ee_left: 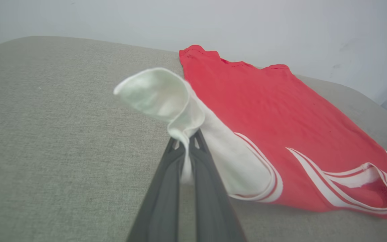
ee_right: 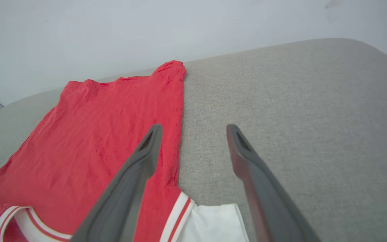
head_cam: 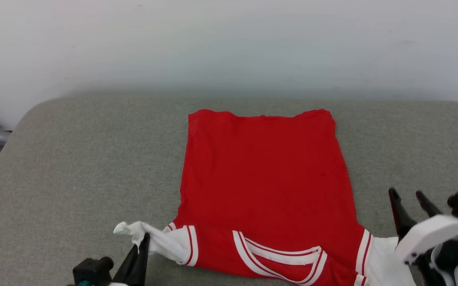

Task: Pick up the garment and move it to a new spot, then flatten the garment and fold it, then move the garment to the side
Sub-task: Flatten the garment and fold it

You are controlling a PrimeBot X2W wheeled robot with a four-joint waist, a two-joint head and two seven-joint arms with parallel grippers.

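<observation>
Left dark two-fingered hand [ee_left: 188, 139] clenched on white sleeve [ee_left: 160, 97] | right hand [ee_right: 193, 131] released | red striped-trim jersey T-shirt [head_cam: 264, 178] nearly flat | tip: draw sleeve outward, low, then let go

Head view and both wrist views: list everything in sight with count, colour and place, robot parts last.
garment: one, red with white sleeves and striped trim, spread on the cushion, collar toward the robot.
cushion: one, grey-green, under the garment.
wall: one, pale, behind the cushion.
left gripper: one, dark fingers, shut on the garment's sleeve on the robot's left.
right gripper: one, dark fingers, open, beside the other sleeve.
</observation>
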